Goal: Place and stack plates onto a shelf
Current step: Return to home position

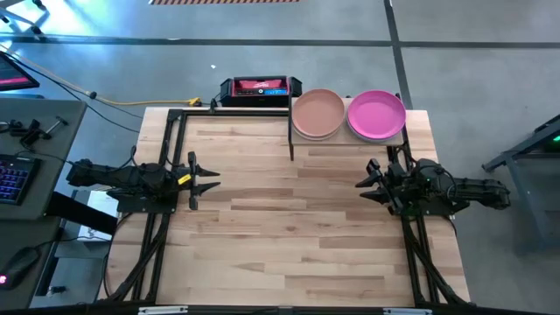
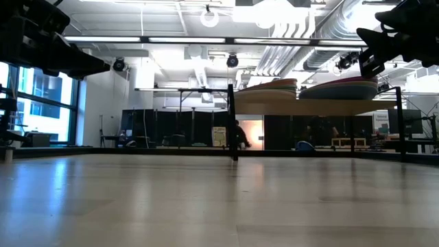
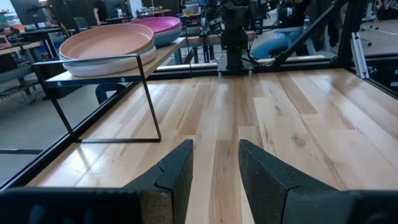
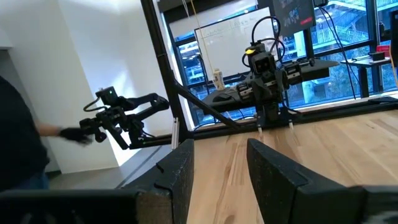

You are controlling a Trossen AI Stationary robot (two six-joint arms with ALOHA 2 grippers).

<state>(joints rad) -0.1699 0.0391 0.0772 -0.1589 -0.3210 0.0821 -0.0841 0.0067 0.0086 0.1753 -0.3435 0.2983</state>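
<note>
Two stacks of plates rest on the shelf (image 1: 348, 138) at the table's far right. The left stack has a peach plate (image 1: 318, 111) on top, the right one a magenta plate (image 1: 376, 114); lower plates show only as rims. In the left wrist view the peach stack (image 3: 106, 43) sits on the board and the magenta plate (image 3: 158, 25) lies behind it. My left gripper (image 1: 210, 179) hovers open at the table's left side. My right gripper (image 1: 363, 181) hovers open at the right side, just near of the shelf. Neither holds anything.
A black and red device (image 1: 258, 88) sits beyond the table's far edge. Black frame rails (image 1: 166, 157) run along the left and right sides. The wooden tabletop (image 1: 289, 227) lies between the arms. A keyboard (image 1: 10, 179) is off the table to the left.
</note>
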